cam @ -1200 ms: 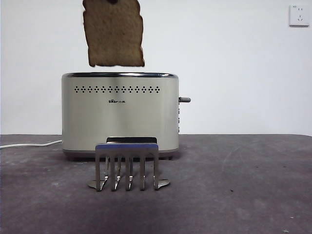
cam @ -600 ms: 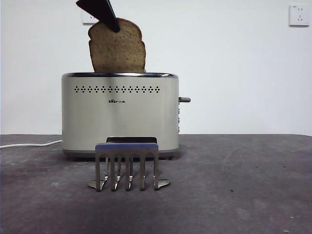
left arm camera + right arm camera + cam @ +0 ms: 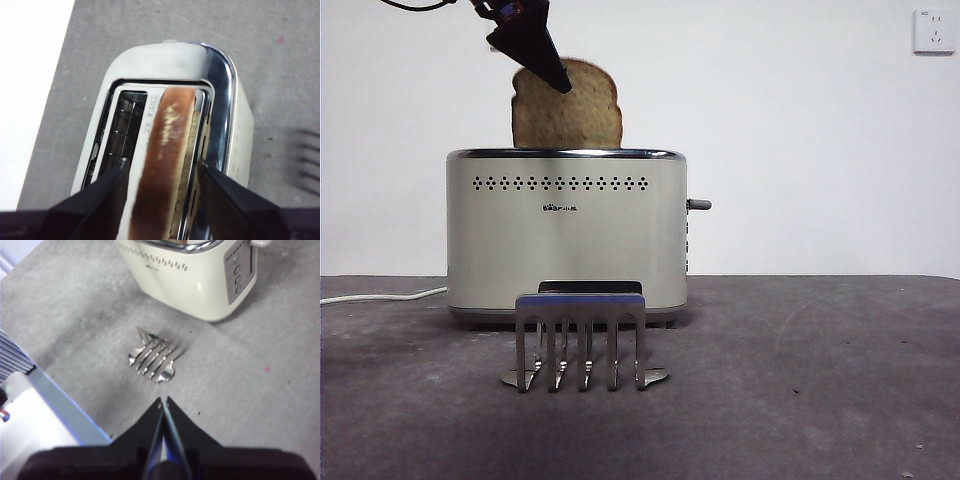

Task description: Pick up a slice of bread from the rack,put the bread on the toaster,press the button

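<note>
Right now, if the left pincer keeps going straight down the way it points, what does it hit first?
Probably the toaster: the left pincer straddles the slice of bread, already partly in a slot, and its jaws look wider than that slot, so they would likely meet the top rim. Depth is unclear.

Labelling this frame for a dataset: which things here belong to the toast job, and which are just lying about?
Job: slice of bread in the toaster slot, left hand astride it, button, rack.
Lying about: white cable, wall socket.
</note>
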Tool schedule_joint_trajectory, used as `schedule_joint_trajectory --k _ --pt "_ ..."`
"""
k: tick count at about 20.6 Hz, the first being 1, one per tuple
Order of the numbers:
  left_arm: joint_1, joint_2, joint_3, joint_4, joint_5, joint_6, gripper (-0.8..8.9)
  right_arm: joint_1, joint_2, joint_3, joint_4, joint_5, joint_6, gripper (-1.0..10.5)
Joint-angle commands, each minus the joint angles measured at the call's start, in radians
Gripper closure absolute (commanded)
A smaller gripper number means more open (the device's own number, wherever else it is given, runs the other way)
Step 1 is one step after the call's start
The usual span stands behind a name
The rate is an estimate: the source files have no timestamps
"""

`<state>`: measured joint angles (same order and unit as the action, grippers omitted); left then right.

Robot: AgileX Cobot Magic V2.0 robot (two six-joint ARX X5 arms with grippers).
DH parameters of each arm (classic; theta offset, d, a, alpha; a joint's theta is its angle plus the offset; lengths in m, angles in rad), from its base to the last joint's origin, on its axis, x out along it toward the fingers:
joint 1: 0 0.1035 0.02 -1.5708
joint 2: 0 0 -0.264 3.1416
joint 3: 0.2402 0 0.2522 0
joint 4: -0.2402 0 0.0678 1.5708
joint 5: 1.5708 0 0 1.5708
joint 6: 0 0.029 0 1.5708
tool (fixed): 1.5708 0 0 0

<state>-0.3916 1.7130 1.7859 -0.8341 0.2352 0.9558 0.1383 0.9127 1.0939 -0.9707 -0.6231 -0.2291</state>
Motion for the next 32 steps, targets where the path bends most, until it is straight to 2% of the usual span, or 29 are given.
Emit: schedule_joint_trajectory --k 1,2,7,9,13,15,17,19,22,32 --pt "0.002 0.004 -0.005 0.033 -0.001 -0.084 5.18 0.002 0.016 0.002 0.029 0.000 -0.007 9.6" --pt "0.002 0.002 -0.003 0.048 -0.007 -0.115 4.89 0.002 0.025 0.002 0.039 0.000 -0.007 9.6" --pt "0.002 -0.034 0.023 0.056 -0.063 -0.272 4.88 0.002 0.064 0.002 0.142 0.000 0.011 9.6" --pt "0.001 -0.078 0.023 0.055 -0.080 -0.398 4.88 0.002 0.091 0.002 0.258 -0.006 0.074 9.6" --pt "0.000 -0.209 0.023 -0.004 -0.073 -0.692 4.89 0.002 0.183 0.002 0.503 -0.008 0.246 9.6" --pt "0.000 -0.280 0.023 -0.051 -0.055 -0.768 4.89 0.002 0.253 0.002 0.604 -0.022 0.314 9.6" --pt "0.000 -0.352 0.023 -0.095 -0.016 -0.812 4.90 0.002 0.341 0.003 0.714 -0.089 0.375 9.6" --pt "-0.001 -0.414 0.023 -0.129 0.010 -0.833 4.90 0.002 0.428 0.008 0.821 -0.106 0.441 9.6" --pt "-0.001 -0.468 0.023 -0.161 0.013 -0.845 4.90 0.002 0.518 0.025 0.893 -0.110 0.490 9.6" --pt "-0.001 -0.565 0.023 -0.256 0.034 -0.856 4.91 0.021 0.803 0.212 0.896 -0.110 0.494 9.6"
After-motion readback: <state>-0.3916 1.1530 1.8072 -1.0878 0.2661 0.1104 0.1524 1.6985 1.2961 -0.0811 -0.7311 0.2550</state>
